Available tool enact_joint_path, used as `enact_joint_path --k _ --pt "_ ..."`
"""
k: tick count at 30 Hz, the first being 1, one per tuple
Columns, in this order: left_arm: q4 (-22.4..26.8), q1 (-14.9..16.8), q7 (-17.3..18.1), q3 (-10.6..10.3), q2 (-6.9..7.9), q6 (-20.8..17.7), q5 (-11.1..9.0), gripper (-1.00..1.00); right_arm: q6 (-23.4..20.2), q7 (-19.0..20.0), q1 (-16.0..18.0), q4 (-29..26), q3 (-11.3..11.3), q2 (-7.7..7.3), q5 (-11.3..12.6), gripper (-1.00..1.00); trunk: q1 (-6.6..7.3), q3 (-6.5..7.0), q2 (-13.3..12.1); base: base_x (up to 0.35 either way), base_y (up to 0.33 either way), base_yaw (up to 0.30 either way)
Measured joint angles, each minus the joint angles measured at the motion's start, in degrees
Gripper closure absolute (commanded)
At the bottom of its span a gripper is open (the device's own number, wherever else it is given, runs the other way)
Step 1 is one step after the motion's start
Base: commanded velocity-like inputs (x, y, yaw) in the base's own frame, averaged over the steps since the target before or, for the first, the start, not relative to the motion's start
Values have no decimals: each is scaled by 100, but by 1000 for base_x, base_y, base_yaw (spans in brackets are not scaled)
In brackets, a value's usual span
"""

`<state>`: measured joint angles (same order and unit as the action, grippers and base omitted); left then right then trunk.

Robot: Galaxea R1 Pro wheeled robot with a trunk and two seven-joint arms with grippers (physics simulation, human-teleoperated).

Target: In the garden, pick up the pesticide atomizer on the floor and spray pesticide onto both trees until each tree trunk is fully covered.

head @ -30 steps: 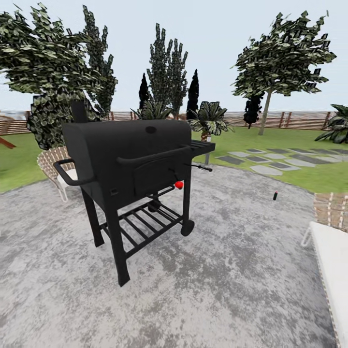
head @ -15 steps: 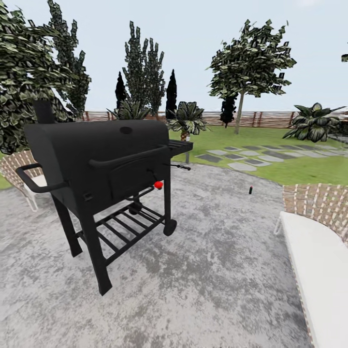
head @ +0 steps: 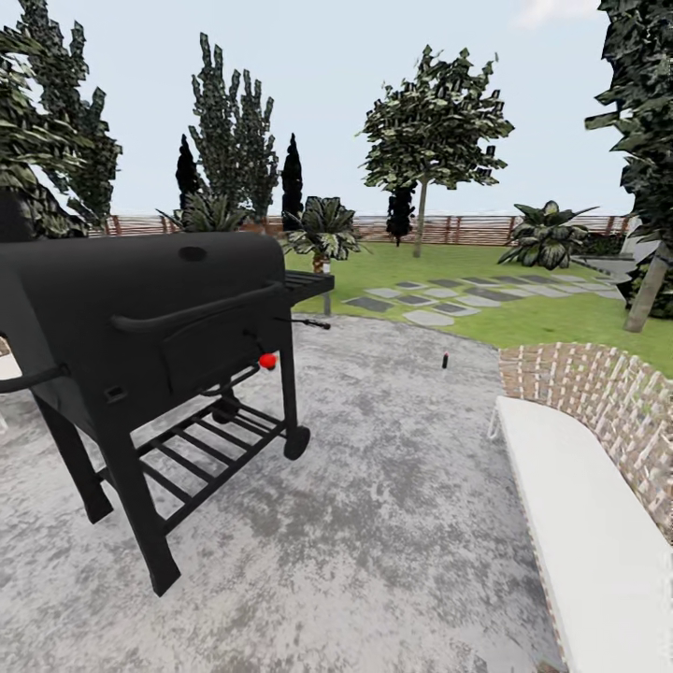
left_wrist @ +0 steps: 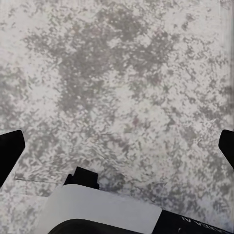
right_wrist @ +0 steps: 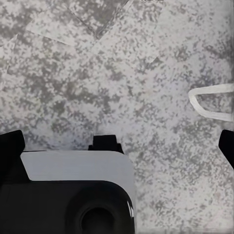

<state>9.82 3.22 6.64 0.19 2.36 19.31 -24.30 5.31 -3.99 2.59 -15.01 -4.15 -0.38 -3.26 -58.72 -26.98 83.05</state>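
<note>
Grey mottled paving [head: 393,523] under me. Both my grippers: spread wide, holding nothing. Grill [head: 159,318] nearest. Atomizer [head: 445,359]: beyond the grill, near the paving's far edge, not yet picked up. Tree [head: 421,178] beyond it, on the lawn; spraying all left.

No legible text, label, brand, number or sign can be made out. In the left wrist view, a few pale letter-like marks are seen on the dark robot body [left_wrist: 195,225] at the picture's edge, but they are cut off and too small to be read. Nothing readable is seen on the black grill [head: 159,308].
</note>
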Motion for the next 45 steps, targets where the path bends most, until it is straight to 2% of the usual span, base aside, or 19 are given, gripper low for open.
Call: enact_joint_path --k 15,33,45 --pt "1 1 0 -2 0 0 0 -100 0 1 1 1 6 9 -1 -100 2 0 0 304 0 -38" --pt "0 0 0 -2 0 0 0 -100 0 0 0 0 3 8 -1 -100 2 0 0 333 0 -205" --pt "1 -1 0 -3 0 0 0 -100 1 3 1 1 47 17 -8 -100 2 0 0 333 0 -42"
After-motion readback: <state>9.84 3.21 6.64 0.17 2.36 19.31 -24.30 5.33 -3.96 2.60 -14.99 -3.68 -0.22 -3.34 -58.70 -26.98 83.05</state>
